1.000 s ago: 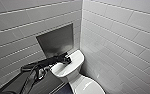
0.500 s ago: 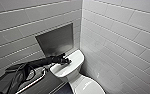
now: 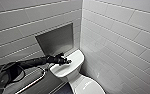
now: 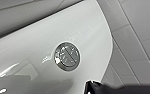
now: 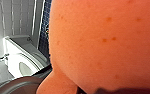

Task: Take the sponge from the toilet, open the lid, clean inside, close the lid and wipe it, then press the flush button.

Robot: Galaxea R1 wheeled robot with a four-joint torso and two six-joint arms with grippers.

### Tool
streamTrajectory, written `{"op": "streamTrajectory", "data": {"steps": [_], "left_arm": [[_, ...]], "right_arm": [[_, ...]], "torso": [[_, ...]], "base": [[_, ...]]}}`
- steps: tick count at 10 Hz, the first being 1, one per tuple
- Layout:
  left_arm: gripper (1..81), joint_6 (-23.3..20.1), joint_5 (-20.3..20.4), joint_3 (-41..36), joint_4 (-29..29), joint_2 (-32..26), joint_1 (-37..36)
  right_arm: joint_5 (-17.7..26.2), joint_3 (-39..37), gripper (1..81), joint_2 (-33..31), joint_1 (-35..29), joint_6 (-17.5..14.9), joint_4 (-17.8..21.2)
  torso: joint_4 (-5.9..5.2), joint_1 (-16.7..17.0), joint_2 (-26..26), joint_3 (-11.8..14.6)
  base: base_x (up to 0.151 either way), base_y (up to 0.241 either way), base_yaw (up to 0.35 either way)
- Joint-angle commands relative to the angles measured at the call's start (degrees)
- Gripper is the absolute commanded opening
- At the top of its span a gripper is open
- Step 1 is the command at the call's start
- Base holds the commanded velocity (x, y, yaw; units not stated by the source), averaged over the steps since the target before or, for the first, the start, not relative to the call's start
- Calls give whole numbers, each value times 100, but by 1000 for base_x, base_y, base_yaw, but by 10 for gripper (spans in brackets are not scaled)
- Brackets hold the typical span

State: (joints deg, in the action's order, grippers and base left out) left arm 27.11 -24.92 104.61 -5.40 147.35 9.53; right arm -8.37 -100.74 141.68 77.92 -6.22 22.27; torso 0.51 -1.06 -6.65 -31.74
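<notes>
In the head view my left arm reaches in over the white tank top of the toilet [image 3: 66,70], and my left gripper [image 3: 66,61] hangs shut just above it. The left wrist view looks down on the round chrome flush button [image 4: 66,56] set in the tank top, with a dark fingertip [image 4: 93,87] a short way off it. The orange sponge [image 5: 103,45] looms large and close in the right wrist view, with my right gripper shut on it. The lid [image 3: 92,87] lies down on the bowl.
A grey recess [image 3: 56,40] is set in the tiled wall behind the tank. A metal grab bar [image 3: 32,82] runs along the wall left of the toilet. A tiled side wall [image 3: 121,45] stands close on the right.
My left arm has shifted slightly in angle, keeping the gripper over the tank's top.
</notes>
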Motion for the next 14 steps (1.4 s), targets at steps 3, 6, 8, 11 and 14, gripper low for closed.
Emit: {"op": "streamTrajectory", "data": {"steps": [3,6,8,11,14], "left_arm": [[10,5,-567,-2654,91,-1742,-300],[10,31,-514,-3684,531,-2727,746],[10,-4,-401,-4044,688,-3149,1563],[10,-4,495,-4080,1523,-3264,3250],[10,-4,1313,-3599,2270,-2853,4814]], "right_arm": [[530,-181,10,30,-78,-20,32],[530,-340,10,118,-53,-29,-4],[530,-375,10,144,-17,-29,-13],[530,-410,10,179,-9,-46,-12],[530,-568,10,284,61,-46,-12]], "torso": [[0,-2,0,0],[0,-2,0,0],[0,-2,0,0],[0,-4,0,447],[0,-2,0,976]], "base": [[0,0,0],[0,0,0],[0,0,0],[0,0,0],[0,0,0]]}}
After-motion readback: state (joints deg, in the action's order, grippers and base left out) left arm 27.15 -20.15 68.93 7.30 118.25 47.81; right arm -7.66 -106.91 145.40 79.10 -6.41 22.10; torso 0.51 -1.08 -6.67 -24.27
